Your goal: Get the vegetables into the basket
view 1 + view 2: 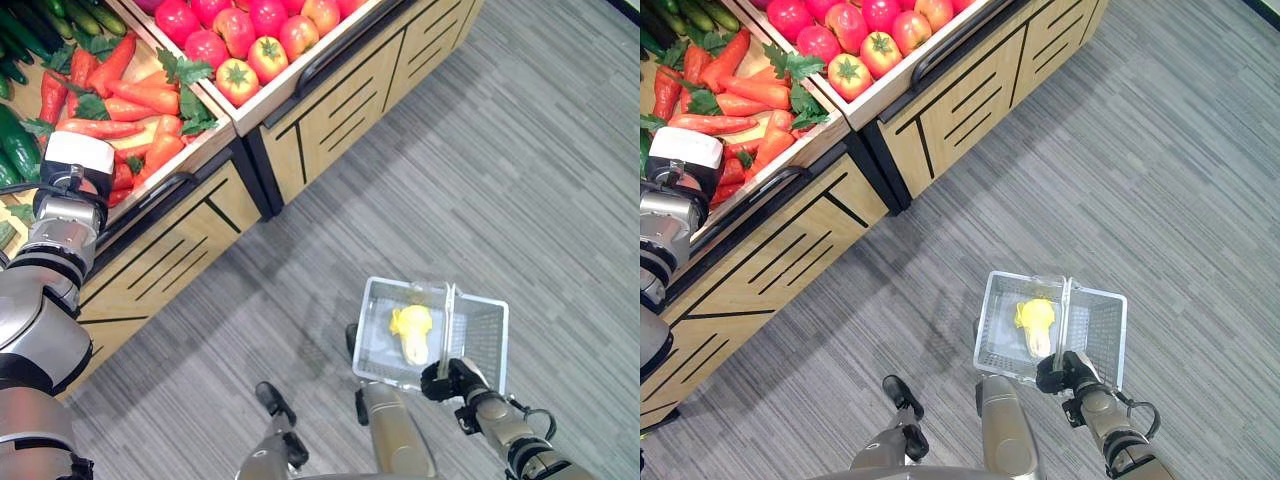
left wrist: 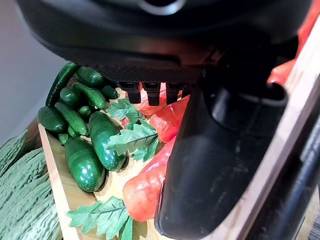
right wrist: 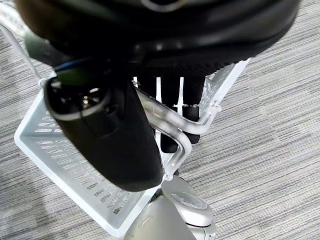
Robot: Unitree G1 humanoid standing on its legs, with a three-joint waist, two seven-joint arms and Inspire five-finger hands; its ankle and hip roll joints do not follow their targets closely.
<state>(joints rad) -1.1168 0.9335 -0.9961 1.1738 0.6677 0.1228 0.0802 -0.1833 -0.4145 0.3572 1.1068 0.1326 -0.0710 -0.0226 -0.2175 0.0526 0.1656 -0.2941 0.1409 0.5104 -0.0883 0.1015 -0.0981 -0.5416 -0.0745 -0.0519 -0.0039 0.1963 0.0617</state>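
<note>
Left hand (image 2: pixel 220 150) fingers hidden among carrots (image 1: pixel 130 100); cucumbers (image 1: pixel 20 145) cut off by edge.

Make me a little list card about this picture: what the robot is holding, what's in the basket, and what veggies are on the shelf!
Right hand: right hand curled round the handle of the white basket, held above the grey floor
In the basket: one yellow vegetable
Left hand: left hand down among the carrots, fingers hidden, grip unclear
Shelf, same bin: cucumbers with green leaves
Shelf, next bin: tomatoes
Stand: wooden display stand
</note>
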